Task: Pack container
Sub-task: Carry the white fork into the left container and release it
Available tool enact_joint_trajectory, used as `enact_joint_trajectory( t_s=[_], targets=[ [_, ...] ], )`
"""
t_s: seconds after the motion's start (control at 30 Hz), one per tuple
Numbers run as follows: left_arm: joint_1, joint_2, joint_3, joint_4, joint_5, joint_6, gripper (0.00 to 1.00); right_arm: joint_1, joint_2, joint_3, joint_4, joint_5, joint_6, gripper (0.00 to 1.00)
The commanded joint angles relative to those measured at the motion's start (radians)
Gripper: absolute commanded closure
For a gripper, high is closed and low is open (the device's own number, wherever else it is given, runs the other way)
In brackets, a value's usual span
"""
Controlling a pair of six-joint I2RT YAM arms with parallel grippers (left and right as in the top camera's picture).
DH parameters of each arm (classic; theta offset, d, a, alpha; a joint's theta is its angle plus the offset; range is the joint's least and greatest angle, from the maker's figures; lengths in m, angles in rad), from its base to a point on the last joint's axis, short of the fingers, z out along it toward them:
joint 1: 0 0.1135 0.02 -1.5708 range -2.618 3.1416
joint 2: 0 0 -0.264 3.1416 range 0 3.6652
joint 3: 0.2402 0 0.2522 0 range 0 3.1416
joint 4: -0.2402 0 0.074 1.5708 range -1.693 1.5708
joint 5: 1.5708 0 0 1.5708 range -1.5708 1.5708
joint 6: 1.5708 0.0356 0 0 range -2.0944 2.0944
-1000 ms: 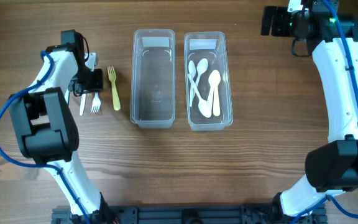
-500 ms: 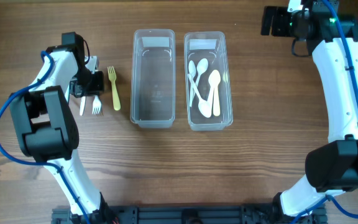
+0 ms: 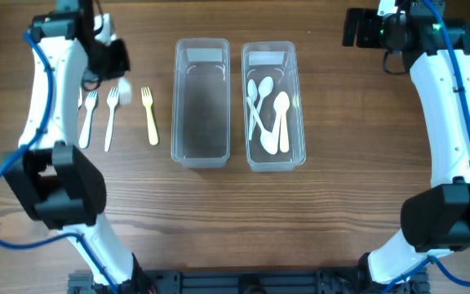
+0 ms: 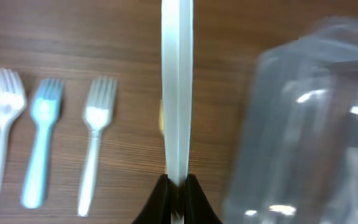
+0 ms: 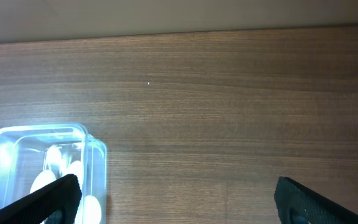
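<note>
My left gripper (image 3: pixel 104 59) is at the far left and is shut on a white plastic utensil (image 4: pixel 177 87), seen edge-on, so I cannot tell its type. Three forks, two white and one pale blue (image 4: pixel 41 140), lie on the table to its left. In the overhead view white forks (image 3: pixel 90 114) and a yellow fork (image 3: pixel 149 116) lie left of an empty clear container (image 3: pixel 178 98). A second clear container (image 3: pixel 299 98) holds several white spoons (image 3: pixel 272 110). My right gripper (image 3: pixel 357 28) is open and empty at the far right, also shown in the right wrist view (image 5: pixel 179 199).
The empty container shows blurred at the right of the left wrist view (image 4: pixel 309 124). A corner of the spoon container (image 5: pixel 98 155) shows at the lower left of the right wrist view. Bare wooden table (image 3: pixel 357 163) lies around both containers.
My left gripper has risen from the forks and moved toward the table's back, holding a white utensil. The forks it covered now show in full. The right arm has not moved.
</note>
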Motion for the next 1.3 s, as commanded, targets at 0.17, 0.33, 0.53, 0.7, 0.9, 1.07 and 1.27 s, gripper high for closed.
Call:
enact_joint_trajectory(
  t_s=[0.17, 0.33, 0.53, 0.7, 0.9, 1.07, 1.27],
  targets=[
    [-0.249, -0.007, 0.008, -0.013, 0.058, -0.192, 0.96, 0.004, -0.016, 0.014, 0.003, 0.010, -0.009, 0.00],
    [-0.332, 0.042, -0.013, -0.026, 0.051, -0.222, 0.89, 0.004, -0.016, 0.014, 0.003, 0.010, -0.009, 0.00],
    [-0.344, 0.089, -0.033, -0.034, 0.051, -0.220, 0.49, 0.004, -0.016, 0.014, 0.003, 0.010, -0.009, 0.00],
    [-0.306, 0.055, 0.002, -0.048, 0.047, -0.191, 0.51, 0.004, -0.016, 0.014, 0.003, 0.010, -0.010, 0.00],
    [-0.166, -0.058, 0.089, -0.113, 0.047, -0.191, 0.55, 0.004, -0.016, 0.014, 0.003, 0.010, -0.009, 0.00],
    [-0.069, -0.062, 0.066, -0.134, 0.002, -0.191, 0.62, 0.004, -0.016, 0.014, 0.003, 0.010, -0.009, 0.00],
    [-0.068, 0.031, -0.016, -0.052, -0.080, -0.195, 0.60, 0.004, -0.016, 0.014, 0.003, 0.010, -0.010, 0.00]
  ],
)
